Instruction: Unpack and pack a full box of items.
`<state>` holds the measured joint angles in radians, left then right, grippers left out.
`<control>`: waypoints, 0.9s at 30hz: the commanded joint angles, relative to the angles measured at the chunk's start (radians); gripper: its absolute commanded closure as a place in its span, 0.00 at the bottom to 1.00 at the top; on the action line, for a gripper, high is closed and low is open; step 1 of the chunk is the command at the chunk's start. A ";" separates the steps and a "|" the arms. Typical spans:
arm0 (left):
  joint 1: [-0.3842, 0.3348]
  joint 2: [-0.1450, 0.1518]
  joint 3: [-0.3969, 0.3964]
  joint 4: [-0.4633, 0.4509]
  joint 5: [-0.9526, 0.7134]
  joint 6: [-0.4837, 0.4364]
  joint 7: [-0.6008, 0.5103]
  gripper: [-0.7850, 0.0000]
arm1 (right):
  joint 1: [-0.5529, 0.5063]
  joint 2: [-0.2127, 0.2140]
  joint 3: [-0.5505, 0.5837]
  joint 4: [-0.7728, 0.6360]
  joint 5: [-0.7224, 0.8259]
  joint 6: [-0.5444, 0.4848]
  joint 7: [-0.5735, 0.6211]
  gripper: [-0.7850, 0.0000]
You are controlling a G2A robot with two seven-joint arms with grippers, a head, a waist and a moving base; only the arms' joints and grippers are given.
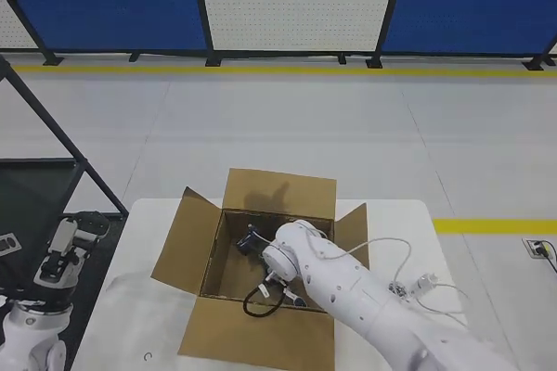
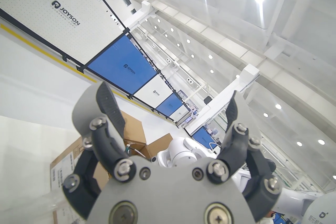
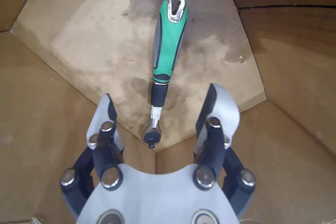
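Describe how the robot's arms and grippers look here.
Both arms, the right arm and the left arm, have smooth white rounded shells. A black cable loops at the right wrist. The left gripper and right gripper match: grey plate, black linkages, silver screws, two light-grey fingers with black textured pads.

Beyond the white table (image 1: 135, 297), pale grey floor (image 1: 353, 130) runs to a yellow line (image 1: 288, 69) under blue and white partition panels (image 1: 111, 23). A black metal frame (image 1: 74, 156) stands beside the table's left edge.
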<state>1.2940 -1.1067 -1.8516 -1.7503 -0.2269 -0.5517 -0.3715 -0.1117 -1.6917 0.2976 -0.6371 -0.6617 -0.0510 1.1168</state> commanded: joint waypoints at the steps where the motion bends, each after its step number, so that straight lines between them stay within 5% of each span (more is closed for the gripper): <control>1: -0.002 0.000 0.001 0.002 -0.002 0.000 0.000 0.00 | 0.004 -0.016 0.003 0.041 0.010 -0.021 0.000 0.55; 27: -0.020 0.002 0.008 0.025 0.002 -0.005 0.012 0.00 | 0.022 -0.142 0.040 0.352 0.047 -0.128 -0.030 0.61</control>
<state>1.2741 -1.1044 -1.8438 -1.7258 -0.2256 -0.5568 -0.3607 -0.0895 -1.8310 0.3365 -0.2921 -0.6124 -0.1785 1.0925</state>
